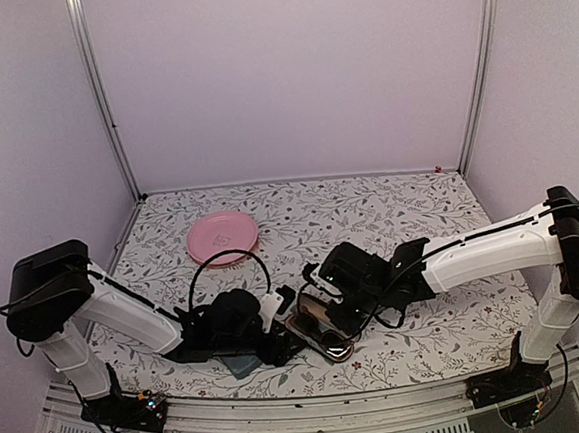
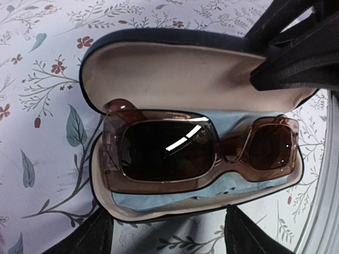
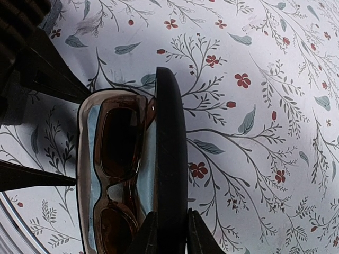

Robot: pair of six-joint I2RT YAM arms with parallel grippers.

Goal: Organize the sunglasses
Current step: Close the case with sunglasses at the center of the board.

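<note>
Sunglasses [image 2: 201, 151] lie mid-frame in the open case [image 2: 185, 74]; likely light, stiff and scratch-prone, best taken at the bridge. Left gripper [image 2: 169, 211] gapes empty; right gripper [image 3: 170, 214] pinches the lid [image 3: 170, 132].

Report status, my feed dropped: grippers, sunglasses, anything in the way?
Left gripper open over case. Right gripper shut on lid. Brown sunglasses inside, on blue cloth. Nothing seen in the way.

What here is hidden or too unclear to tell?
Top view: reddish-brown plastic sunglasses in the open black hard case, partly covered by left arm and right arm.
Top view: grey-blue flat item, only a corner shows under the left arm.
Right wrist view: sunglasses' lower lens cut off by bottom edge.
</note>
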